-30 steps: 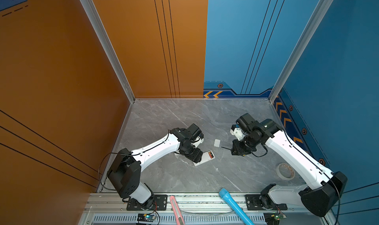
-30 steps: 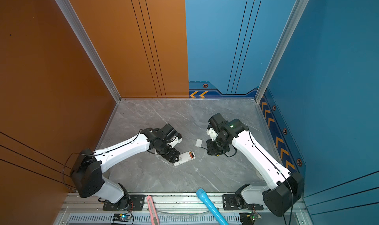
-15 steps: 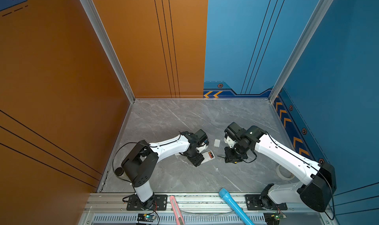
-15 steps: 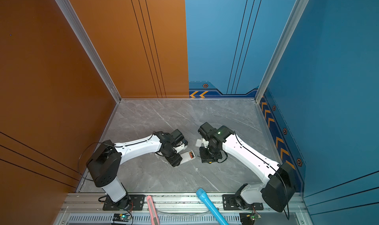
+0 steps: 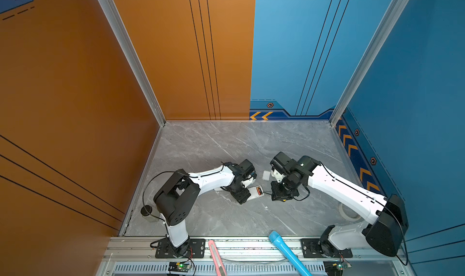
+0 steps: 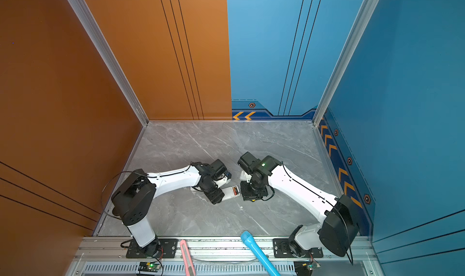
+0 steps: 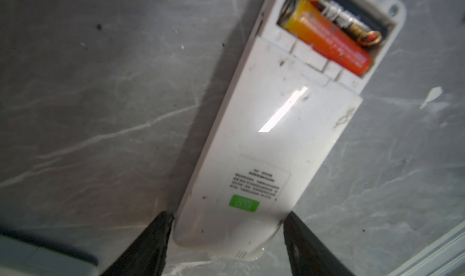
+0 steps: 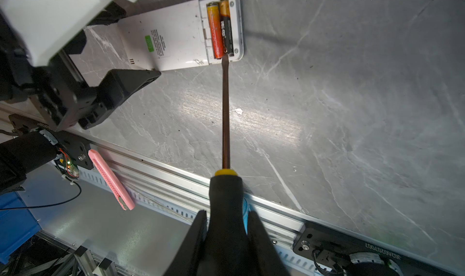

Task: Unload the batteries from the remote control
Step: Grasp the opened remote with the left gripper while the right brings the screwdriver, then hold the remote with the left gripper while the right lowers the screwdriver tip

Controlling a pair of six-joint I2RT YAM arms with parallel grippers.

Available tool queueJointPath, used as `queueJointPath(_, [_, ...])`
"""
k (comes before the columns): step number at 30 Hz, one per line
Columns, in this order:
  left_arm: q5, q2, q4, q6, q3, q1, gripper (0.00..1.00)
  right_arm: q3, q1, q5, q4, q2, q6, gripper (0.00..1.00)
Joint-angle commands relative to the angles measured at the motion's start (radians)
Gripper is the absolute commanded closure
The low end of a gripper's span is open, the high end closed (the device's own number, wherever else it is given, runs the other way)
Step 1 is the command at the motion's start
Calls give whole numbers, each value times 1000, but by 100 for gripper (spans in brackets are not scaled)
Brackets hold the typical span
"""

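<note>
The remote control (image 7: 264,136) is laid back-up near the middle of the table (image 5: 226,149), well apart from the side walls and from the aluminium rail along the front edge. Open table is left behind it towards the rear wall. Its battery bay is uncovered at one end, and two cells are seated in it side by side: a red-orange battery (image 8: 217,30) fading to yellow at one end, and a black battery (image 8: 227,33) with a copper-coloured end.

The opposite end of the remote is between the spread jaws of the left gripper (image 7: 227,219). The black handle of a screwdriver (image 8: 225,111) is clamped in the jaws of the right gripper (image 8: 226,213). Its tip is still in the air, short of the bay.

A green sticker and a block of small print are carried on the remote's back, and white lettering on the black battery; none of it can be read.

A pink utility knife (image 8: 110,179) and a blue cylinder (image 5: 286,252) are laid across the front rail. A small white piece (image 5: 266,175) is seen near the remote. A tape roll (image 5: 348,210) is partly hidden behind the right arm.
</note>
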Motion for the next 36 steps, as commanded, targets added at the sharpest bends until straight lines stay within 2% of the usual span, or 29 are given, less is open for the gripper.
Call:
queueJointPath(1, [16, 11, -6, -3, -16, -6, 30, -4, 7, 21, 13, 14, 18, 100])
queueJointPath(4, [6, 15, -6, -18, -21, -11, 34, 5, 6, 20, 12, 27, 15, 100])
queueJointPath(8, [-3, 11, 4, -29, -25, -14, 44, 8, 5, 21, 15, 38, 16, 100])
queueJointPath(17, [-23, -6, 39, -42, -37, -42, 48, 48, 0, 25, 11, 74, -18, 100])
queueJointPath(26, [-71, -9, 55, -34, -38, -67, 57, 245, -40, 103, -193, 178, -202, 100])
queueJointPath(36, [-70, -8, 57, -11, -23, -68, 61, 359, -8, 161, -304, 284, -313, 100])
